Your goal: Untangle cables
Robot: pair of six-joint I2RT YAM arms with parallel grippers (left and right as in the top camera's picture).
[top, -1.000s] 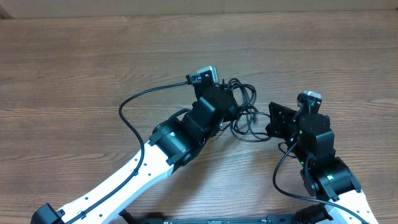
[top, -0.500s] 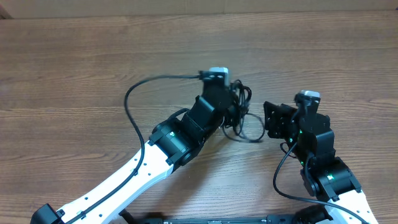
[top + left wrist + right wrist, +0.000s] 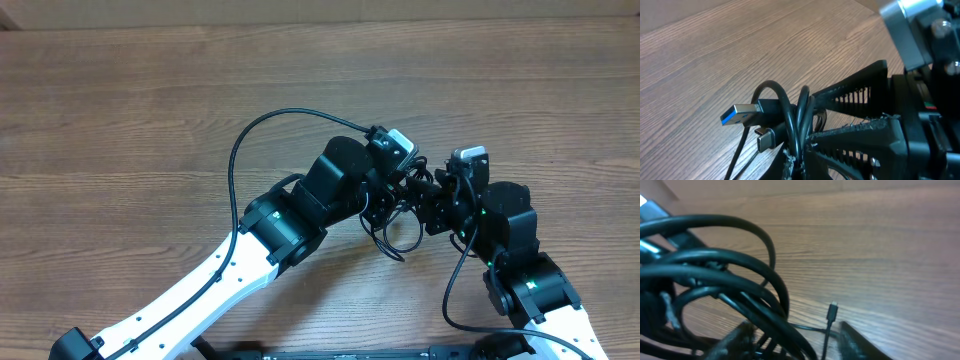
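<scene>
The cables are thin black cords bunched between my two grippers at the table's middle right, with one loop hanging toward the front. My left gripper is shut on the bunch. In the left wrist view its jaws pinch the cords, and a silver USB plug with a blue insert and a smaller grey plug stick out to the left. My right gripper is open, with its fingers either side of the cord loops. A small plug stands beyond them.
The wooden table lies all around. The left arm's thick black cable arches over the table to its left. The right arm's own cable loops beside its base at the front right.
My left gripper has swung right with the cable bunch, up to the right gripper. The right gripper has shifted slightly left, and the cords now lie between its fingers.
</scene>
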